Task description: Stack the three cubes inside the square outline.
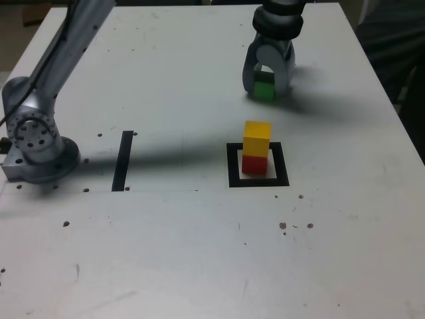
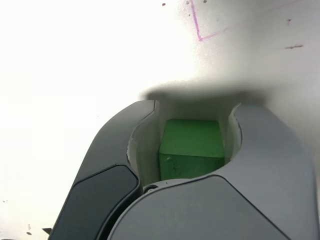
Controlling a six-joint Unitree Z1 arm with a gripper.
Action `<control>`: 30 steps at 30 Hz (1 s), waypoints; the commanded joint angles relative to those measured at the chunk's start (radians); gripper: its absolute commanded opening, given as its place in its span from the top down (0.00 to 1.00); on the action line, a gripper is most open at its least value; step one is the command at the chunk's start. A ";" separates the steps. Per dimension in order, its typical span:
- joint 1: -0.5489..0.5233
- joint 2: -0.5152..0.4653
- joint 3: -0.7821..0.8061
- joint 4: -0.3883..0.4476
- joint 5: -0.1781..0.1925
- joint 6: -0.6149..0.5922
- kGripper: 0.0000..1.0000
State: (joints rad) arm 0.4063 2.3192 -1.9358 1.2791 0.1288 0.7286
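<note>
Green cube (image 1: pixel 264 88) sits on the table (image 1: pixel 166 252) well behind the square outline (image 1: pixel 258 165), clamped between the jaws of the gripper (image 1: pixel 267 80). Yellow cube (image 1: pixel 257 138) already rests on red cube (image 1: pixel 254 163) inside the outline. Risk: an off-centre placement or a jaw brushing the yellow cube would likely topple the stack.

a robotics lab bench: a plain white scuffed tabletop (image 1: pixel 199 252), a grey metal robot arm base (image 1: pixel 33 143) bolted at nine o'clock, black tape markings (image 1: pixel 123 161).
</note>
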 commanded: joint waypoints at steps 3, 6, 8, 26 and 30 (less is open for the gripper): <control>-0.010 -0.040 0.008 0.009 0.000 -0.003 0.72; -0.022 -0.077 0.026 0.013 -0.005 -0.009 0.72; -0.032 -0.103 0.041 0.014 -0.011 -0.016 0.72; -0.212 -0.354 0.223 0.057 -0.036 -0.237 0.72; -0.260 -0.381 0.245 0.067 -0.031 -0.297 0.72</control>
State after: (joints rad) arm 0.1533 1.9491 -1.6953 1.3430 0.0948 0.4422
